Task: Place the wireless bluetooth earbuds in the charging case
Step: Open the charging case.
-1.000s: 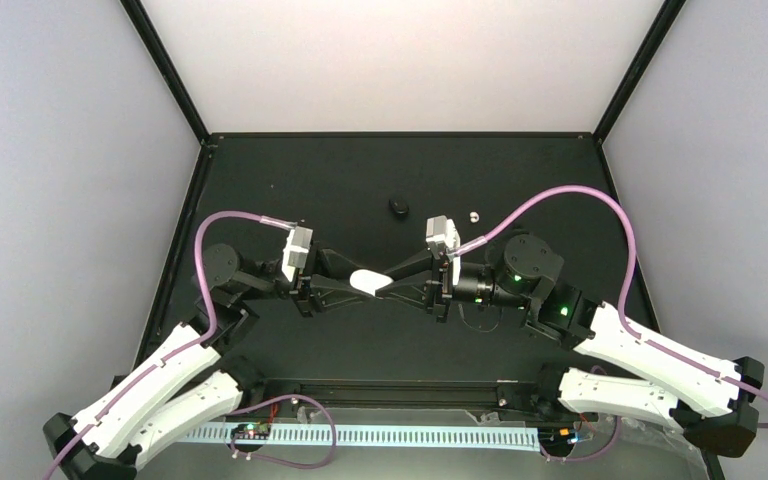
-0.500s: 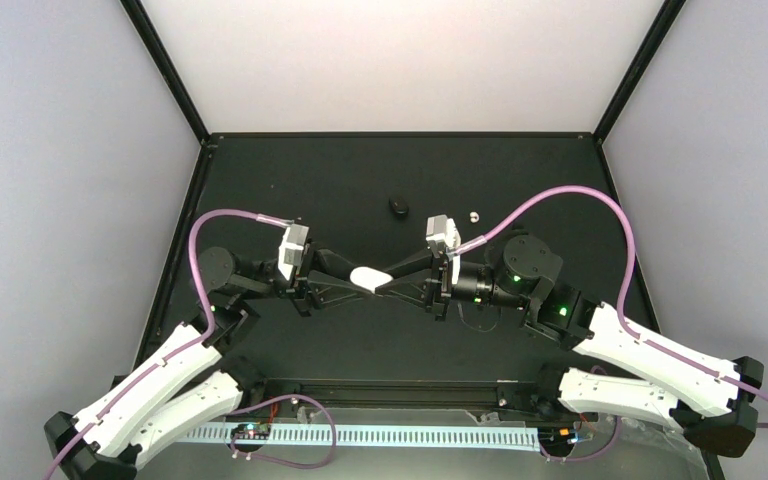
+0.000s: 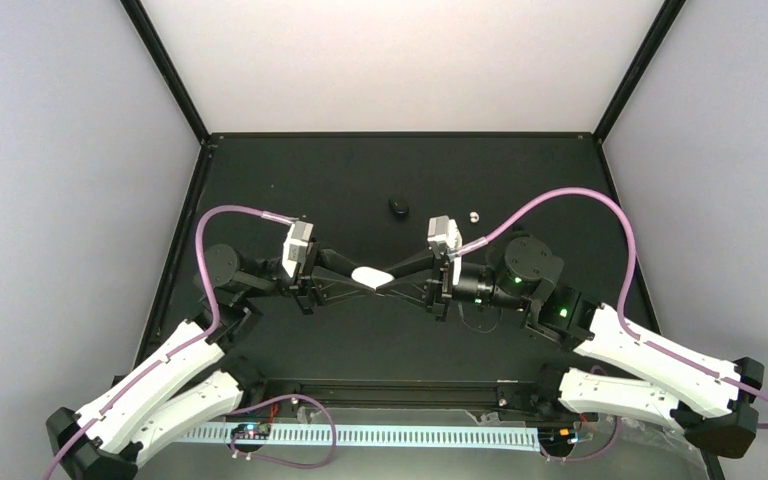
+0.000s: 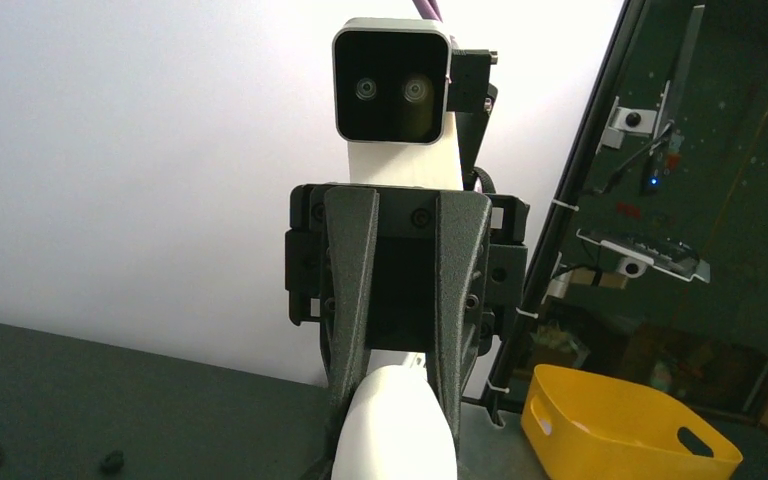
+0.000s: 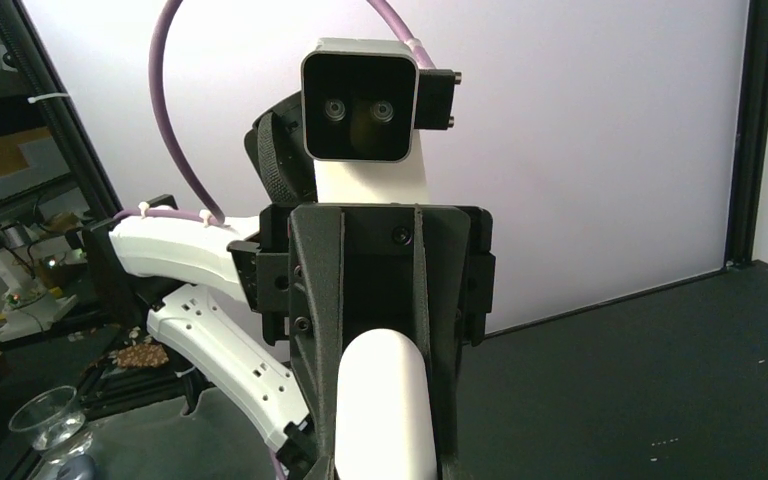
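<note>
Charging case [image 3: 370, 277] is where I start: it hangs above the middle of the table [image 3: 290, 180], pinched from both ends. My left gripper [image 3: 358, 277] reaches in from the left and my right gripper [image 3: 392, 276] from the right, their tips almost meeting. In each wrist view the opposite gripper's two fingers press against the white shell with no gap I can see, so I read both as clamped on it. The case's long axis runs left to right, in line with the two grippers. I see no parted seam and judge the lid closed, though the wrist views cut off its lower part.

Further out, one tiny pale earbud [image 3: 474, 214] lies on the table, far and right of the case, well apart from it and plainly nearer the right arm. My next move turns on that: the bud sits just beyond the right arm's wrist, so whichever gripper lets go must travel far and right to reach it. I cannot find a second bud. A small black rounded object [image 3: 398, 206] sits on the far side of the grippers, left of the bud.

I can read no writing or brand on the shell, the grippers or the cameras.
</note>
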`<state>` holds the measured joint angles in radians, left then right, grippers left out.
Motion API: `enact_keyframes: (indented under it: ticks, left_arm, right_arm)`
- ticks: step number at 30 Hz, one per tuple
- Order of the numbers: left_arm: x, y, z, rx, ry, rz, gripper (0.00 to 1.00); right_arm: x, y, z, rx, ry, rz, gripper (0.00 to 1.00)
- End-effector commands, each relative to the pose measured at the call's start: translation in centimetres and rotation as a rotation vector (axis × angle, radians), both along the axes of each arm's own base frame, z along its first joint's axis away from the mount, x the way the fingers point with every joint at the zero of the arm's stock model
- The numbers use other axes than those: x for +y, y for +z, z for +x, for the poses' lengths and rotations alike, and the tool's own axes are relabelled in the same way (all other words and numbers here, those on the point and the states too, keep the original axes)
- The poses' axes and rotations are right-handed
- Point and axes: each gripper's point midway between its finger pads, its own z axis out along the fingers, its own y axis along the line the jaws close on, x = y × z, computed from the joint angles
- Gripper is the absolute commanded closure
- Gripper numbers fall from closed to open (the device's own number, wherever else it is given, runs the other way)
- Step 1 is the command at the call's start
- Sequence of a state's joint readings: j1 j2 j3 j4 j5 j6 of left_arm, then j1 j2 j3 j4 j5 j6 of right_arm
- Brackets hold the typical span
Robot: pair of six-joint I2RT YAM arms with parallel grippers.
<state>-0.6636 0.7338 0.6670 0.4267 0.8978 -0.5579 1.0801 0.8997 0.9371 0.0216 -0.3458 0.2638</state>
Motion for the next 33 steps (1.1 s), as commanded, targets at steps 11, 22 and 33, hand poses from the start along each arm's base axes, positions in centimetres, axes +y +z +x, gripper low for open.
enact_keyframes:
  ticks: [11,22,33]
  left_arm:
    - [-0.1,0.6,0.0,-0.008,-0.007,-0.029,0.80]
    - [0.0,0.4,0.0,-0.056,0.022,-0.013,0.90]
    - [0.1,-0.1,-0.9,-0.149,0.008,0.049,0.98]
  right_arm:
    - [-0.6,0.7,0.3,-0.043,-0.030,0.042,0.91]
    - [-1.5,0.9,0.8,-0.025,-0.081,0.036,0.64]
    - [-1.9,1.1,-0.4,-0.029,-0.030,-0.106,0.50]
